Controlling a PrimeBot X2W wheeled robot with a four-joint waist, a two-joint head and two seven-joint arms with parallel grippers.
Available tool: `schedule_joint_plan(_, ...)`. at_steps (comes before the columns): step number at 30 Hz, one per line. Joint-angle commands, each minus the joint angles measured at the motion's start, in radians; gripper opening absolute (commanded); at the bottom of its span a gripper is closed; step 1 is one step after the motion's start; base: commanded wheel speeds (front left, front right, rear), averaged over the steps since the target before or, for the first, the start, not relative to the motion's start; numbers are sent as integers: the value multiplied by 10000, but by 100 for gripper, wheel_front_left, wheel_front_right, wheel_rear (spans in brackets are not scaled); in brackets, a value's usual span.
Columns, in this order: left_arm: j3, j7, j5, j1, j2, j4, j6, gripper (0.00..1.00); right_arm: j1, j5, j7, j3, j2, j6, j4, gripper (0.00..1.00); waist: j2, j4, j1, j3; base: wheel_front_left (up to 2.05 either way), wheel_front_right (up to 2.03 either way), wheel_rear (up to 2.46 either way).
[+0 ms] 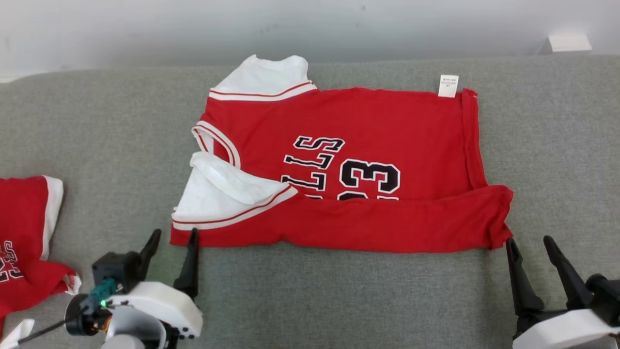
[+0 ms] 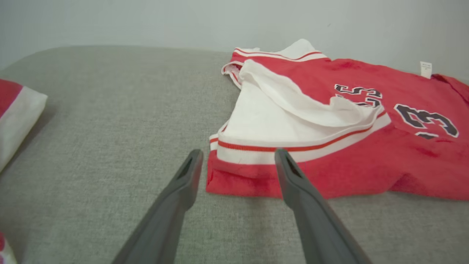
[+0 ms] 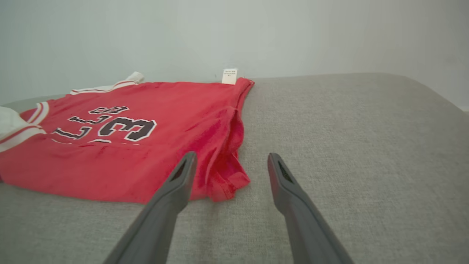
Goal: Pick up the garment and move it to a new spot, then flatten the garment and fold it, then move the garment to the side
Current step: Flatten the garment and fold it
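Grey fabric worktop (image 1: 339, 300) against a pale wall (image 1: 145, 29). Spread flat across the middle, red garment (image 1: 368, 121): near edge folded up over the black lettering, white sleeve (image 1: 227, 194) doubled over at its left end, white label (image 1: 448, 86) at the far edge. Well apart, at the worktop's left edge, second top (image 1: 24, 228) in red with white trim, rumpled. Beyond the far right, small white block (image 1: 564, 43).

Open wide and empty, left end effector (image 1: 175, 233) at the garment's near left corner. Inner finger (image 2: 293, 176) across the red hem, outer one over bare fabric. Touching the cloth or just above it, cannot tell.

Likewise spread wide and holding nothing, right end effector (image 1: 528, 240) just beside the near right corner. Inner fingertip (image 3: 185, 165) at the bunched hem there, the other over bare worktop.
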Motion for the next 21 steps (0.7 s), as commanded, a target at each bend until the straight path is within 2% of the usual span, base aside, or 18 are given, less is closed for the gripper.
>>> schedule_joint_plan(1, 21, 35, -44, -197, 16, 134, -51, 100, -197, 89, -46, 25, -71, -24, 157, 100, 0, 14, 0, 127, 0, 0, 0)
schedule_joint_plan(11, -217, 1234, -837, -1516, -90, 2429, -900, 100, -1891, 507, -531, 637, -302, -24, 2914, 100, 0, 64, 0, 563, 0, 0, 0)
schedule_joint_plan(15, -420, 1853, -1166, -1681, -228, 2970, -1255, 100, -2335, 746, -238, 1045, -363, -24, 3992, 100, 0, 113, 0, 599, 0, 0, 0)
schedule_joint_plan(16, -476, 1927, -1221, -1706, -253, 3001, -1388, 52, -2382, 833, -145, 1160, -380, -24, 4208, 99, 0, 124, 0, 596, 0, 0, 0)
schedule_joint_plan(17, -507, 1929, -1271, -1745, -284, 2970, -1496, 0, -2443, 956, -150, 1239, -377, -24, 4348, 45, 0, 139, 0, 594, 0, 0, 0)
schedule_joint_plan(18, -578, 1938, -1271, -1760, -260, 2916, -1614, 0, -2474, 1100, -46, 1316, -372, -24, 4501, 0, 0, 154, 0, 585, 0, 0, 0)
schedule_joint_plan(21, -493, 1370, -1231, -1746, -151, 2470, -1642, 0, -2516, 1469, 119, 1528, -451, -28, 4655, 0, 0, 166, 0, 527, 0, 0, 0)
